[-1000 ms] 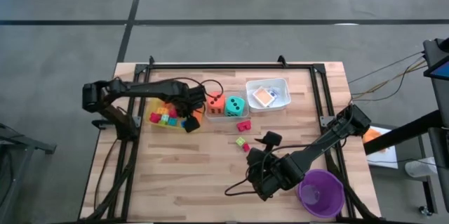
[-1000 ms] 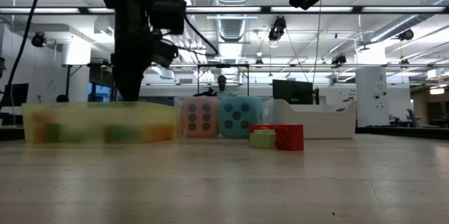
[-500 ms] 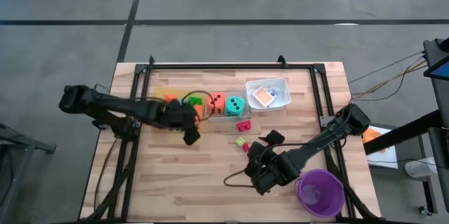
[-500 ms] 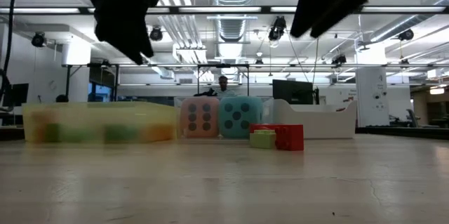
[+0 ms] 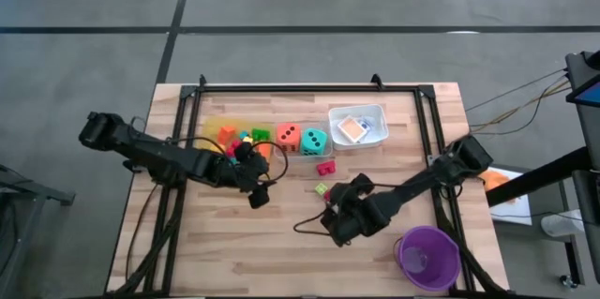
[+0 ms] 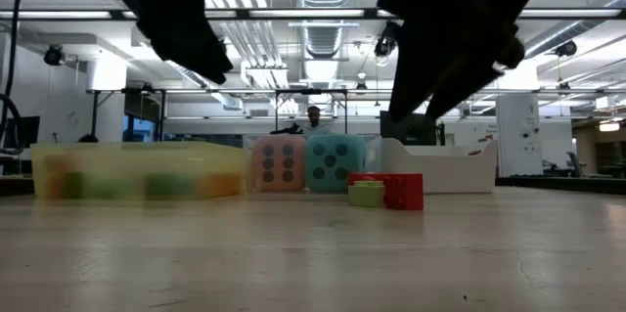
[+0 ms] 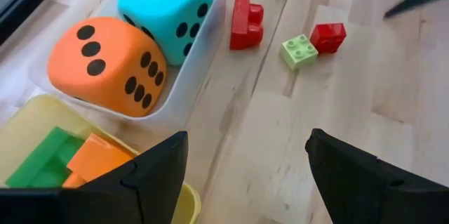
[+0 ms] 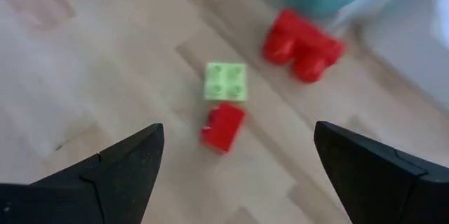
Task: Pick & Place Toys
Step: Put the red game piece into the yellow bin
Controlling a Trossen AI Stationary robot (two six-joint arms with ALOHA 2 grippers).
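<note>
Pale wooden planks made up the desk (image 5: 234, 243), which was framed by dark rails and stood on a grey floor; in the low view an open hall with strip lights and a distant person (image 6: 313, 116) was seen beyond it.

In that low view both arms were cut off at the top as dark shapes, and the blocks in the yellow tray (image 6: 137, 171) were only blurred patches of colour. What lay in the white tray (image 5: 357, 127) near the far edge, apart from an orange card (image 5: 352, 128), could not be made out.

Beside the yellow tray, a clear tray (image 7: 200, 48) held the orange die (image 7: 109, 66) and the teal die (image 7: 163, 3). On the bare wood just in front of it lay a larger red block (image 7: 245, 22), a green block (image 7: 299, 50) and a small red block (image 7: 328, 36), the last two close together. A purple cup (image 5: 427, 257) stood at the near right corner.

The left gripper (image 5: 255, 186) was held over the desk in front of the yellow tray, jaws spread wide and empty. The right gripper (image 5: 337, 221) was held just in front of the loose blocks, likewise wide apart and holding nothing.
</note>
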